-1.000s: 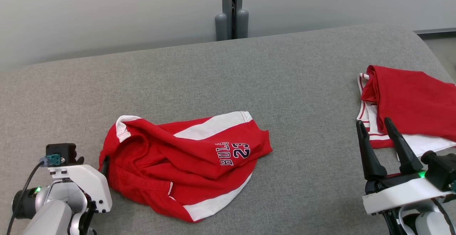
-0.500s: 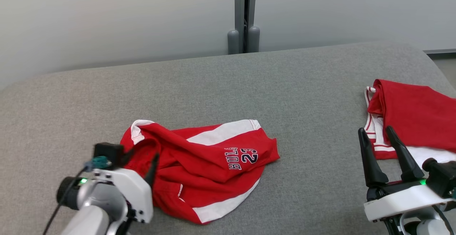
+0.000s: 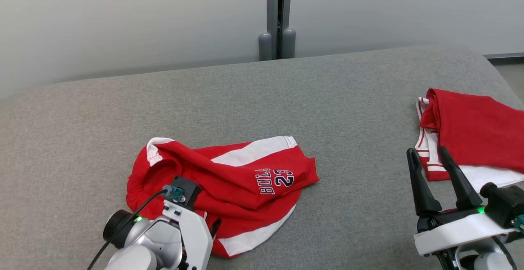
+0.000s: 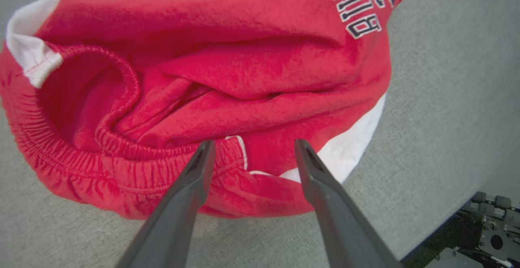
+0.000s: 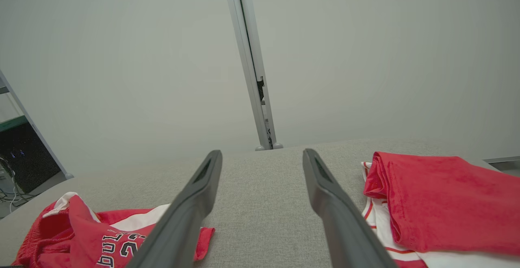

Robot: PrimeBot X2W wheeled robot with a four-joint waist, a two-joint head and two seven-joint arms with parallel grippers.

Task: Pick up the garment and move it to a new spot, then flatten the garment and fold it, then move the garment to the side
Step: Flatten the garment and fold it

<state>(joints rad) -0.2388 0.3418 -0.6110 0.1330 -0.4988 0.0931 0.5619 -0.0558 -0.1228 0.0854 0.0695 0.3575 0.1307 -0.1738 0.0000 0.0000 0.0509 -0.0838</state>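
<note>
Pick-up step. My left gripper (image 4: pixel 255 143) is spread wide and holds nothing, tips over the elastic waistband (image 4: pixel 142 166) of the crumpled red knit shorts with white side stripes (image 3: pixel 229 184). They lie bunched on the grey fabric tabletop (image 3: pixel 286 98), straight ahead of these fingers. My right gripper (image 3: pixel 425 151) is also spread and empty, beside a folded red-and-white garment (image 3: pixel 475 135). Next, I'd judge: drop onto the waistband, pinch through the bunched layers, lift.

My head camera looks forward and down over the grey tabletop (image 3: pixel 262 98) toward the wall (image 3: pixel 123 24). The left wrist camera sits close above the red shorts (image 4: pixel 227 77), facing down. The right wrist one looks low across the tabletop, sharing the shorts and folded red garment (image 5: pixel 438 203) with the head view.
</note>
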